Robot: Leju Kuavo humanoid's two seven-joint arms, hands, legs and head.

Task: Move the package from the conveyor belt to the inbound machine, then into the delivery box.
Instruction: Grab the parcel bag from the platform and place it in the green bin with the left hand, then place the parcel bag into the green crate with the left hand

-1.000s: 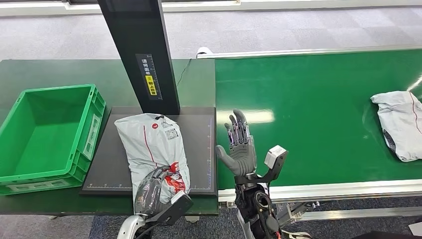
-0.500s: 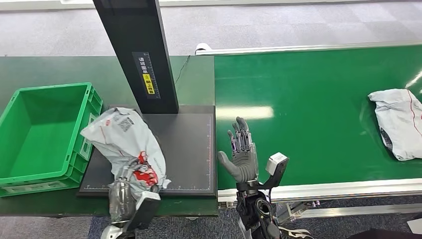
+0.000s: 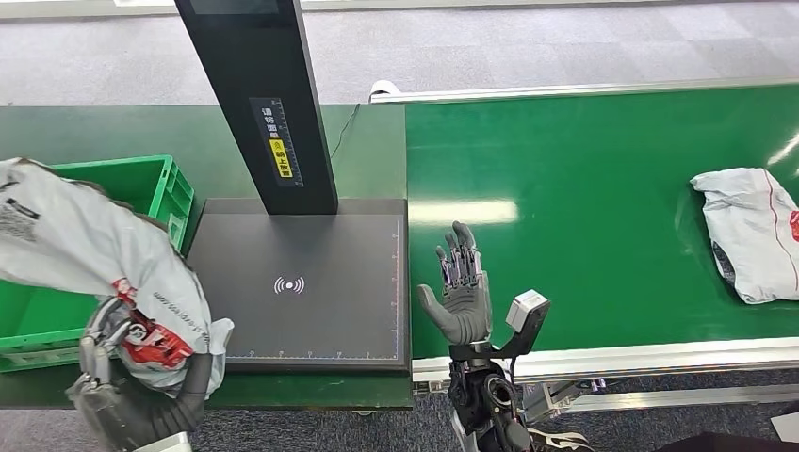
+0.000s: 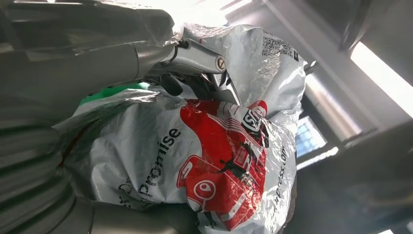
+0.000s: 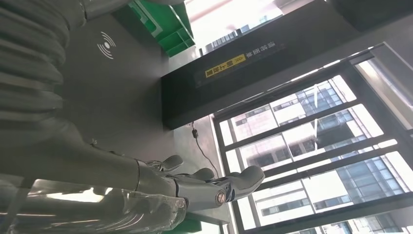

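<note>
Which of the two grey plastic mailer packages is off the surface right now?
The grey plastic mailer with the red print, gripped by the left hand beside the green crate. The other grey mailer lies flat on the green conveyor belt.

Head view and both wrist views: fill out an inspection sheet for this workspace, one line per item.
Surface: dark green table beside the green conveyor belt.
Job's things: grey package lifted over the green delivery box; inbound machine pad bare.
Clutter: second package on the belt at right.
Hands: left hand grips the package; right hand open, fingers apart, holding nothing.
Cables: thin black cable behind the machine post.
Surroundings: grey carpet floor; windows in the right wrist view.
</note>
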